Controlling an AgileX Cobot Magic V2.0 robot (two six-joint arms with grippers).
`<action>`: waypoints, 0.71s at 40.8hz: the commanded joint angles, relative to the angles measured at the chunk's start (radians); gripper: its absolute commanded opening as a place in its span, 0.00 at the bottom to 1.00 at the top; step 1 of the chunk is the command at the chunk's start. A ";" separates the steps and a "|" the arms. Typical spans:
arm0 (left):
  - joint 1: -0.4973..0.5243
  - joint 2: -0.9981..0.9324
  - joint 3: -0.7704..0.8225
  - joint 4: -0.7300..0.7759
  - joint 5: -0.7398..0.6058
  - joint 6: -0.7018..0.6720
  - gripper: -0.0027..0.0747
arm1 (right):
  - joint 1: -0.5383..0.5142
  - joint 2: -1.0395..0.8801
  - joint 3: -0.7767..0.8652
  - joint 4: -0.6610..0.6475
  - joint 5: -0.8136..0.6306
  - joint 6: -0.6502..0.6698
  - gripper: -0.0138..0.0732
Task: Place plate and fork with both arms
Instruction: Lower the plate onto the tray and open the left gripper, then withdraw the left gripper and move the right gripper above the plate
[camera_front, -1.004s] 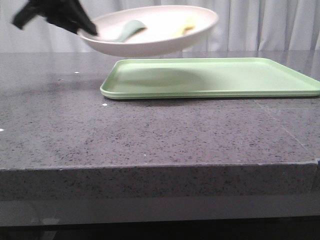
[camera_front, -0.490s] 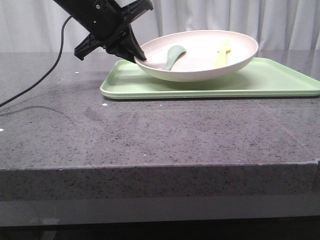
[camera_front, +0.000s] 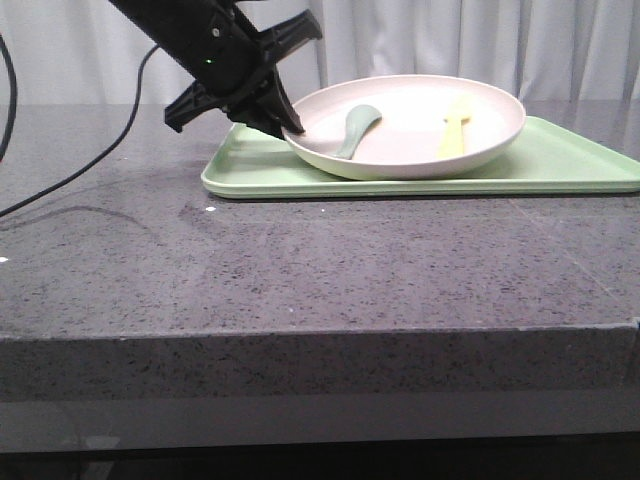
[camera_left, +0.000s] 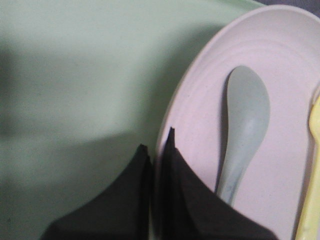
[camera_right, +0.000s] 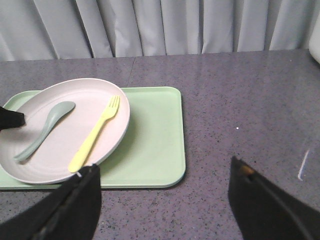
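The off-white plate (camera_front: 405, 135) rests on the light-green tray (camera_front: 560, 160), tilted up a little at its back. It also shows in the left wrist view (camera_left: 280, 65) and the right wrist view (camera_right: 65, 150). The pale-yellow fork (camera_front: 455, 125) (camera_right: 95, 135) lies in the plate beside a grey-green spoon (camera_front: 355, 125) (camera_left: 245, 120). My left gripper (camera_front: 290, 125) (camera_left: 157, 145) is shut on the plate's left rim. My right gripper (camera_right: 165, 192) is open and empty above the table, near the tray's corner; it is out of the front view.
The tray (camera_right: 155, 140) lies on the grey stone table (camera_front: 300, 260). The left arm's black cable (camera_front: 60, 185) hangs over the table's left. White curtains (camera_right: 200, 25) hang behind the table.
My left gripper has carried the plate down from the air and a little to the right onto the tray, with fork and spoon still in it.
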 joint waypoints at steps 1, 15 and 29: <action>-0.011 -0.065 -0.037 -0.039 -0.061 -0.018 0.10 | 0.002 0.007 -0.037 0.003 -0.079 -0.012 0.79; -0.011 -0.065 -0.039 -0.029 -0.044 -0.018 0.25 | 0.002 0.007 -0.037 0.003 -0.079 -0.012 0.79; 0.051 -0.201 -0.041 0.104 0.000 -0.018 0.33 | 0.002 0.007 -0.037 0.003 -0.079 -0.012 0.79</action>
